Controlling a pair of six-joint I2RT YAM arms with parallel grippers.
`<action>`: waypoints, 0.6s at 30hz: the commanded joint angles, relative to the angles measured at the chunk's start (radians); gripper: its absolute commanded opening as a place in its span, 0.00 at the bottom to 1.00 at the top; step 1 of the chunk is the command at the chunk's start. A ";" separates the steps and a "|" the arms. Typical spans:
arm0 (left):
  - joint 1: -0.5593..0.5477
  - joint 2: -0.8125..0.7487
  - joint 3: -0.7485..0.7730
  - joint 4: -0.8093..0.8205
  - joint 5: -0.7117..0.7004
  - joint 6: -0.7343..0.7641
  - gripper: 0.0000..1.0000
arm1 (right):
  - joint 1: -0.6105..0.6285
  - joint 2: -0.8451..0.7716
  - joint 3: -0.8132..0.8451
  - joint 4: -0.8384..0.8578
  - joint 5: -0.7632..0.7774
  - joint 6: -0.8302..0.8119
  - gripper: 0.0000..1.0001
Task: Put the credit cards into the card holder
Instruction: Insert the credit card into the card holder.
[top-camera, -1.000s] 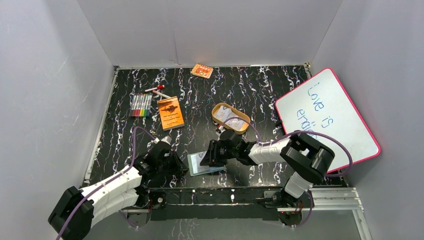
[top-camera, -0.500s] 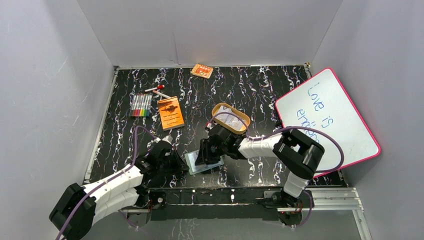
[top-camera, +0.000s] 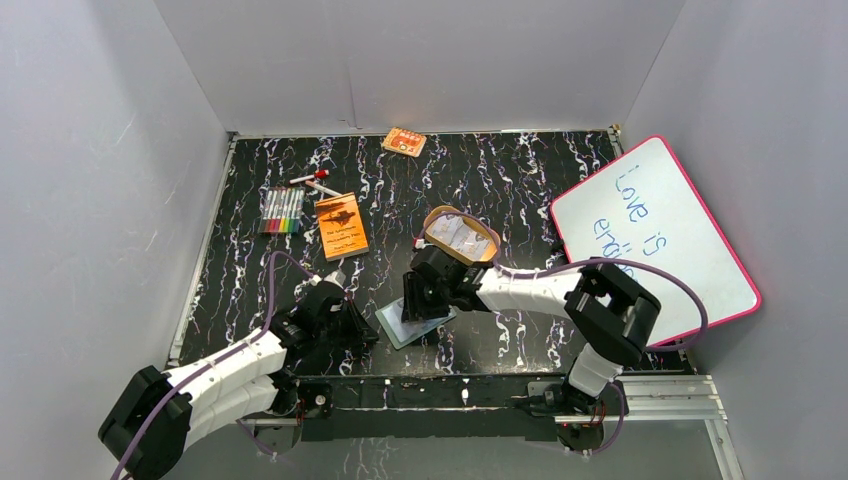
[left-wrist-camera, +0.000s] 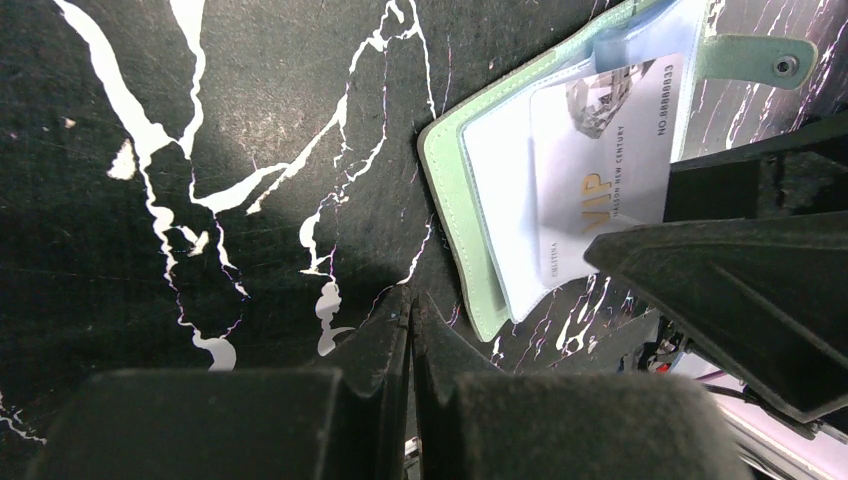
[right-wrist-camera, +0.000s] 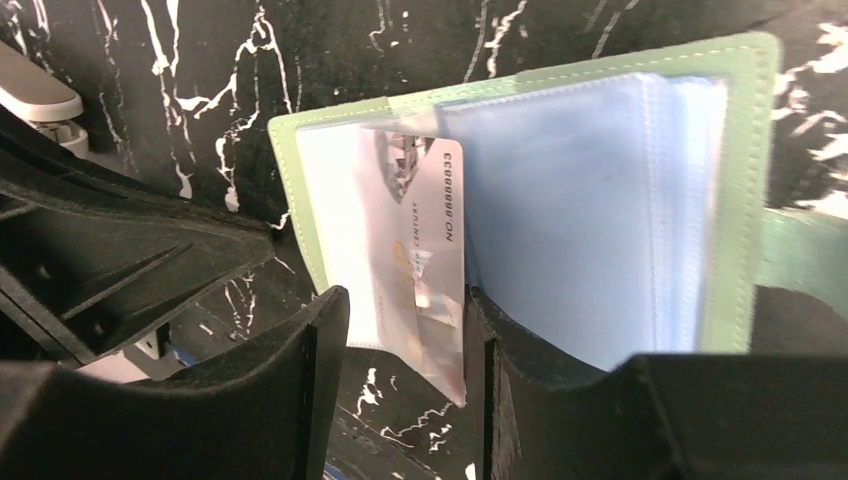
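Note:
The sage-green card holder (top-camera: 418, 328) lies open on the black table, pale blue sleeves up (right-wrist-camera: 745, 200) (left-wrist-camera: 470, 200). One pale credit card (right-wrist-camera: 420, 240) (left-wrist-camera: 610, 150) sits partly in its left sleeve, with its near end sticking out. My right gripper (top-camera: 421, 300) (right-wrist-camera: 405, 320) hovers over it, open, one finger on each side of the card's free end and a gap on the left. My left gripper (top-camera: 357, 330) (left-wrist-camera: 410, 305) is shut and empty, tips on the table beside the holder's left edge. More credit cards (top-camera: 458, 233) lie in the tan oval tray (top-camera: 488, 247).
A pink-rimmed whiteboard (top-camera: 650, 240) leans at the right. An orange booklet (top-camera: 342, 226), a row of markers (top-camera: 282, 210) and a red-capped pen (top-camera: 310, 180) lie at the left. An orange-and-white packet (top-camera: 404, 141) sits by the back wall. Grey walls enclose the table.
My right gripper has shifted slightly toward the back over the holder, and its jaws have widened off the card. The holder has turned slightly. The left arm has stayed put.

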 joint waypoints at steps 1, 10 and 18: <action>-0.004 0.001 0.007 -0.044 -0.032 0.009 0.00 | 0.001 -0.052 0.045 -0.081 0.088 -0.047 0.54; -0.005 0.008 0.009 -0.033 -0.032 0.007 0.00 | 0.002 -0.058 0.077 -0.116 0.140 -0.093 0.54; -0.004 0.022 0.030 0.001 -0.030 0.003 0.00 | 0.002 -0.001 0.110 -0.097 0.113 -0.120 0.54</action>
